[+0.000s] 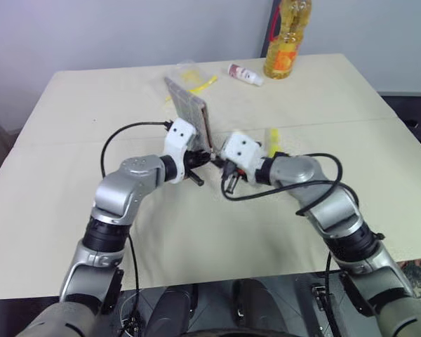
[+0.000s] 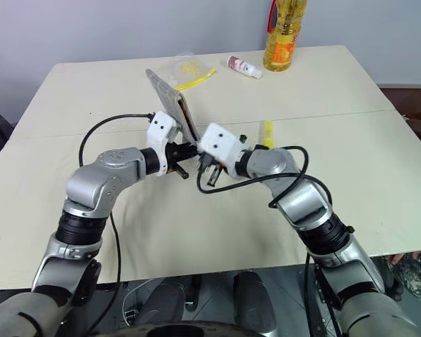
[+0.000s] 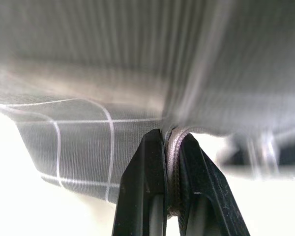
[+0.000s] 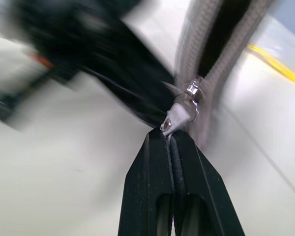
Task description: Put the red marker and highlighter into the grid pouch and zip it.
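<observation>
Standing on edge above the table [image 1: 70, 175], the grid pouch [image 1: 189, 107] is running its long axis away from the robot, zip seam facing the grippers. The left gripper [image 3: 171, 147] is clamping the near corner fabric. The right gripper [image 4: 171, 140], fingers together, is pinching the zip pull [image 4: 179, 115], with open teeth stretching beyond. The highlighter [image 1: 273, 140] is lying just beside the right wrist, outside the pouch.
</observation>
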